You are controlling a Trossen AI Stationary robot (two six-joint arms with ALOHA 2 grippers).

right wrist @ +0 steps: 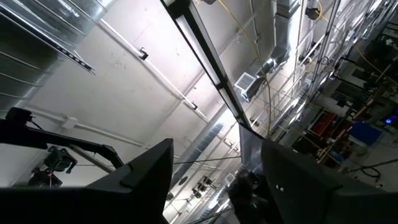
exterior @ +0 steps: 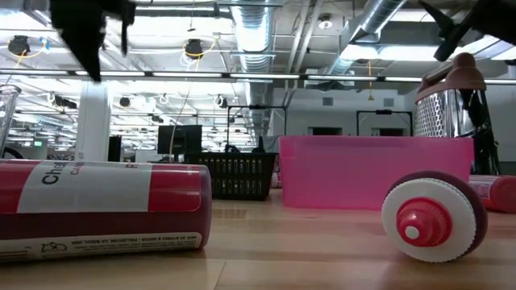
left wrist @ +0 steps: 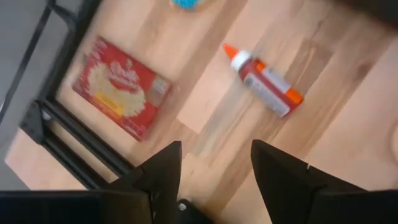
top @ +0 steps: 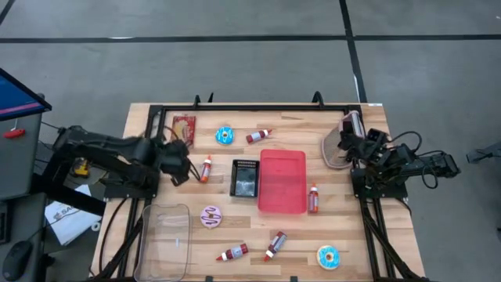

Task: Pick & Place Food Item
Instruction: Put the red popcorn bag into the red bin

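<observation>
Bottle (left wrist: pixel 266 85) red, orange cap, lying flat (label white).

Bin (top: pixel 282 182) mid counter (top: pixel 344 235), basket (top: pixel 244 177) touching its left side. Bottle (top: pixel 206 168) left of basket; packet (top: pixel 183 127) at far left corner. Clear tray (top: pixel 163 241) near left edge.

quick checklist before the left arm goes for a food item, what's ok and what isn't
1. Left gripper empty, fingers apart: ok.
2. Small red sauce bottle with orange cap lying free on the wooden table, nothing touching it: ok.
3. Red flat food packet clear of the bottle: ok.
4. Gripper centred over a target: not ok, both items sit ahead of it.
5. Pink rectangular plastic bin unobstructed: ok.
6. Right gripper parked at the table's right edge, pointing upward: ok.
</observation>
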